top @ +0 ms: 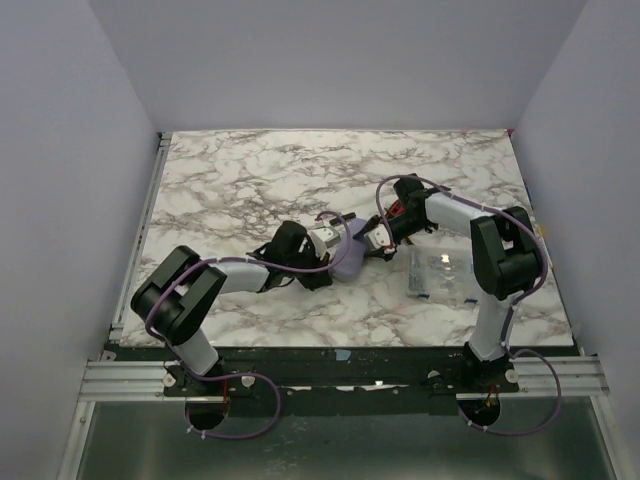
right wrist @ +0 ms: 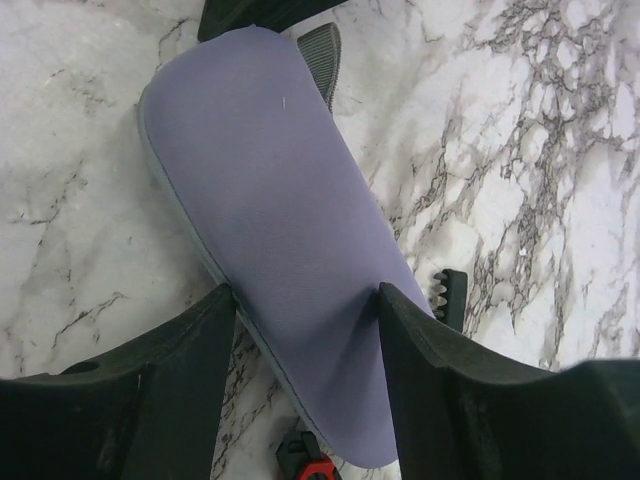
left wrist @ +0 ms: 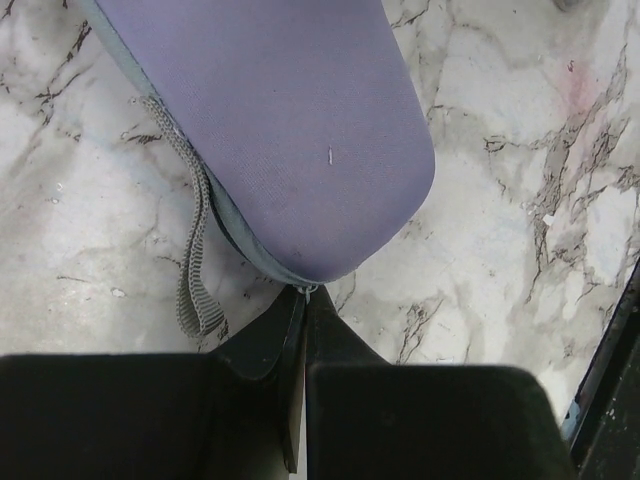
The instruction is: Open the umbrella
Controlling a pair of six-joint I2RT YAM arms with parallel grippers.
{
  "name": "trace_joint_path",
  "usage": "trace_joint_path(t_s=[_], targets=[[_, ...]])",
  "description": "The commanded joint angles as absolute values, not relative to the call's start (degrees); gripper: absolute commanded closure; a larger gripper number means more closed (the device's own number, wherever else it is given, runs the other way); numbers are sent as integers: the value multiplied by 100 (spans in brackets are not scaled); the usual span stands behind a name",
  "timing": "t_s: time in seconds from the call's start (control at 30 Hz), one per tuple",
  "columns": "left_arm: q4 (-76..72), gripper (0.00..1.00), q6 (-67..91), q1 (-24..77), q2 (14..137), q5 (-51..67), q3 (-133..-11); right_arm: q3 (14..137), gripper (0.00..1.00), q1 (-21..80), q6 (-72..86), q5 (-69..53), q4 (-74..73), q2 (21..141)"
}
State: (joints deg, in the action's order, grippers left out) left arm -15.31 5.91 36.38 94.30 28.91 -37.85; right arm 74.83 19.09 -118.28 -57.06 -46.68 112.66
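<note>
Umbrella (top: 347,258), inside its lavender sleeve (right wrist: 270,180), is lying mid-table (top: 250,170). The right gripper (right wrist: 305,290) is closing on the sleeve's sides. The left gripper (left wrist: 303,295), fully closed, is touching the sleeve's other end, and a grey strap (left wrist: 195,260) is trailing beside it.

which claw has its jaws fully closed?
The left claw: its jaws meet at the end seam of the lavender sleeve. The right claw stands with jaws apart, astride that sleeve.
</note>
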Motion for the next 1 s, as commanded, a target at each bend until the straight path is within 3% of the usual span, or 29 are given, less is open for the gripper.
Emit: trace_joint_path(t_s=[0.0,0.27,0.5,0.7,0.97], targets=[[-1389,100,881,3645,9154,2830,-3796,6480,45,2087,-10555,-4727,-2877,10958],[-1416,100,1360,4032,8928,2710,-3585,6340,52,2435,-8228,-4098,-1809,10805],[-1280,100,1692,3791,9255,2507,-3760,6059,52,2591,-7683,-4022,-1801,10483],[-1059,100,1498,3202,9680,2630,-4298,5821,51,2622,-8107,-4523,-3196,9909],[-861,100,1202,3110,10038,2710,-4842,6400,36,2891,-7842,-5448,-5127,9805]])
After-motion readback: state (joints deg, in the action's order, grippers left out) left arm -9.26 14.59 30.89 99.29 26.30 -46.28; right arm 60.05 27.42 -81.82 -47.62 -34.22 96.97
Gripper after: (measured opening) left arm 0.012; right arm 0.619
